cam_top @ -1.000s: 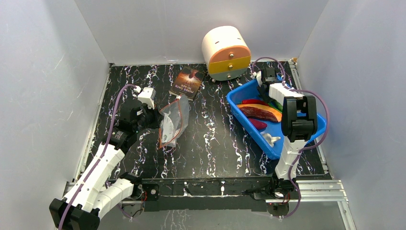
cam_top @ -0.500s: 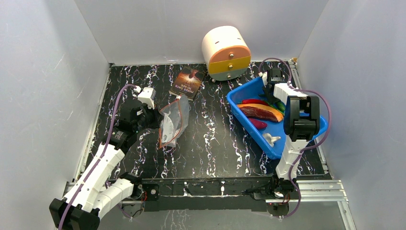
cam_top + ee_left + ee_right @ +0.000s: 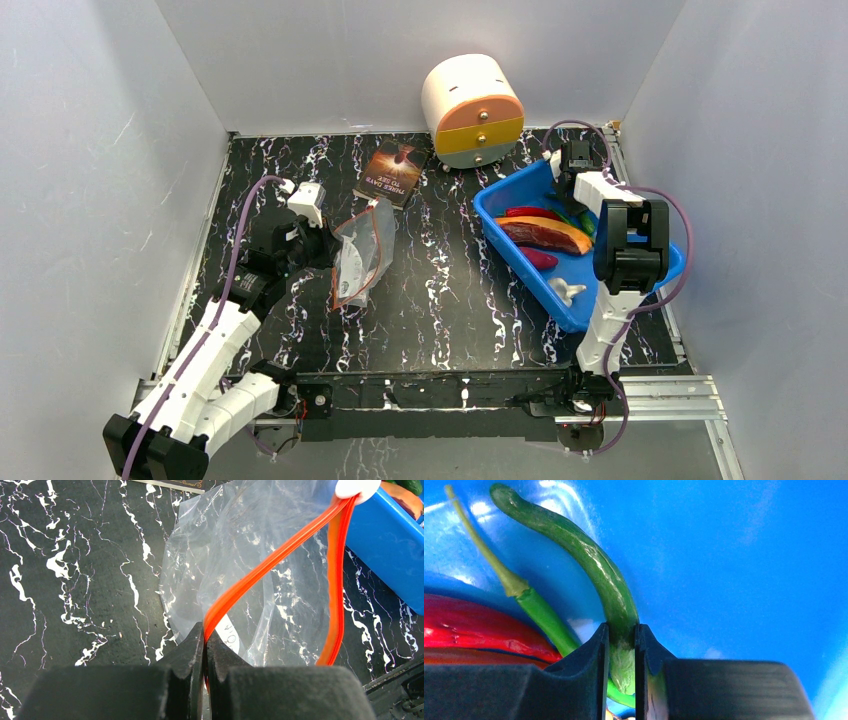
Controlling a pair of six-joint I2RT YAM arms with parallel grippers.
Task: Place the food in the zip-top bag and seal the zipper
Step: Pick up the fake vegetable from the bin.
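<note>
The clear zip-top bag [image 3: 362,255] lies left of centre with its mouth open. My left gripper [image 3: 325,245] is shut on the red-orange zipper [image 3: 270,562] at one mouth edge, seen close in the left wrist view [image 3: 205,635]. The food lies in a blue tray [image 3: 655,275]: red chili [image 3: 530,212], orange-brown slice [image 3: 548,233], magenta piece [image 3: 540,258], white lump [image 3: 566,291]. My right gripper [image 3: 572,195] is inside the tray's far end, shut on a dark green curved piece [image 3: 594,560]. A thin green stick [image 3: 539,610] and the red chili [image 3: 469,625] lie beside it.
A dark paperback book [image 3: 393,172] lies behind the bag. A round white drawer unit with orange, yellow and grey-green drawers [image 3: 472,110] stands at the back, next to the tray's far corner. White walls close in the left, back and right sides.
My right gripper has shifted slightly right and toward the back inside the tray. The left arm and the bag have not moved.
</note>
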